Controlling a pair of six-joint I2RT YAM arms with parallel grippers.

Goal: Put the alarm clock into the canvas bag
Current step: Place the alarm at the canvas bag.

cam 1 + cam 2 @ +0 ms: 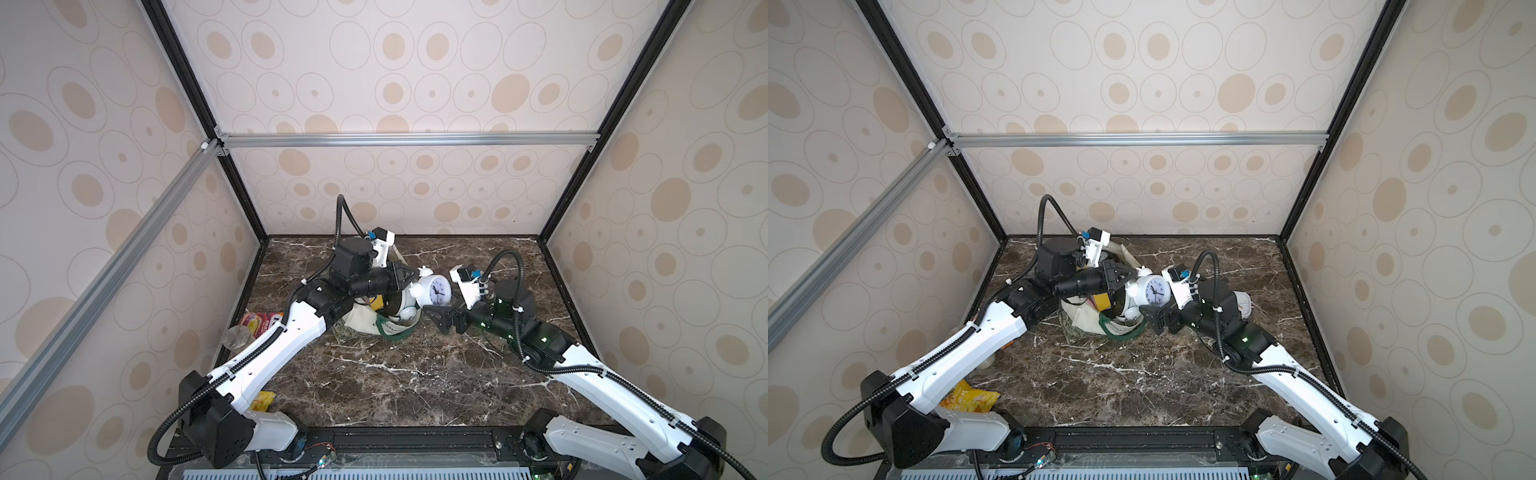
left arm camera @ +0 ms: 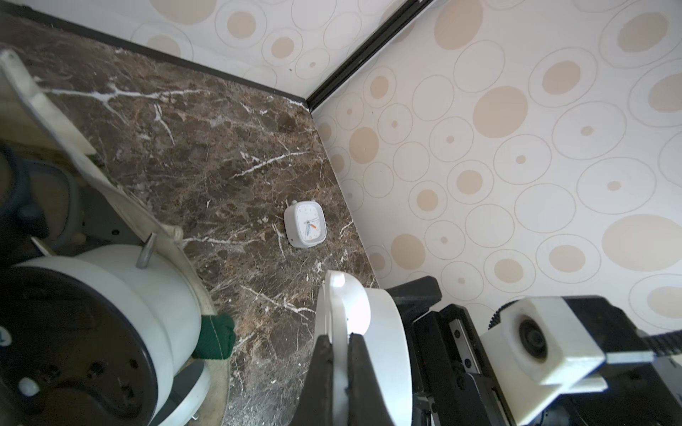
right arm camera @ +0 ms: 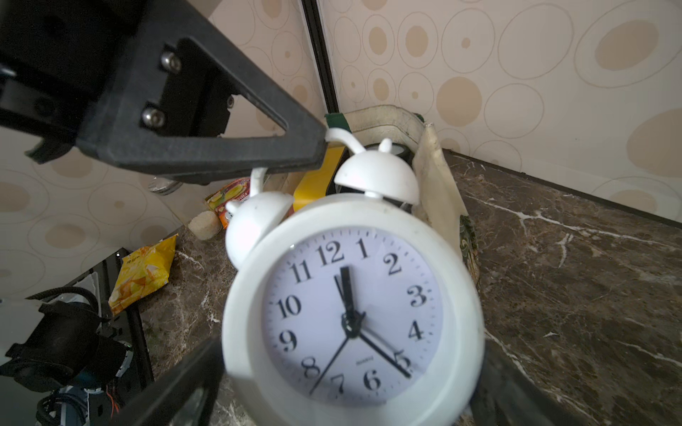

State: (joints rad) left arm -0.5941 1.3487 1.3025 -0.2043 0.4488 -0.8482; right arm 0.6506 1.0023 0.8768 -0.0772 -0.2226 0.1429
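Note:
A white twin-bell alarm clock [image 1: 434, 289] [image 1: 1155, 291] [image 3: 354, 313] hangs just right of the canvas bag's mouth. My left gripper [image 1: 415, 274] [image 1: 1134, 275] [image 2: 341, 337] is shut on its thin white handle [image 2: 337, 295]. My right gripper [image 1: 441, 316] [image 1: 1159, 318] [image 3: 350, 369] stands open wide, one finger on each side of the clock's body. The canvas bag [image 1: 365, 328] [image 1: 1086, 322] [image 2: 55, 121] [image 3: 435, 173] lies open under the left arm. It has off-white cloth and green straps. Another white round clock [image 1: 400, 309] [image 2: 110, 313] lies inside it.
A small square white clock [image 2: 305, 225] [image 1: 1242, 301] lies on the marble near the right wall, behind the right arm. At the left edge are a yellow snack packet [image 1: 262, 401] [image 1: 971, 401] [image 3: 144, 273], a red packet [image 1: 262, 324] and a round clear jar [image 1: 236, 336].

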